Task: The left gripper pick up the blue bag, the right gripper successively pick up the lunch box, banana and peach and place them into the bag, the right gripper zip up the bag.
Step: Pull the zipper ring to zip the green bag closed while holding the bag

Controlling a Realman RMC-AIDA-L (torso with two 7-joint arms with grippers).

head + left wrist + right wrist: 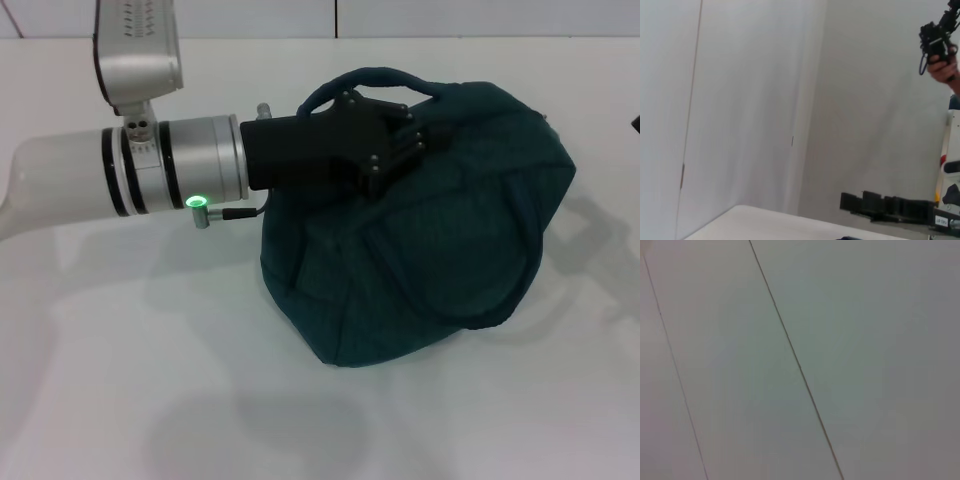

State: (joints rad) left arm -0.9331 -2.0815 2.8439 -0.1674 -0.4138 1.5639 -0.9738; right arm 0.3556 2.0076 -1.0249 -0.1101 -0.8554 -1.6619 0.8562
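Observation:
The blue bag [450, 240] lies bulging on the white table [130, 380] at centre right in the head view, with one handle [330, 88] arching at its far side and another lying flat on its near side. My left gripper [412, 140] reaches in from the left and sits over the top of the bag, beside the far handle, its tips against the fabric. The lunch box, banana and peach are out of view. My right gripper shows in the left wrist view.
A small dark shape [636, 123] shows at the right edge of the head view. The left wrist view shows a wall, a table corner [755, 222], my right gripper and a person's hand with a black device [940, 45]. The right wrist view shows only white panels.

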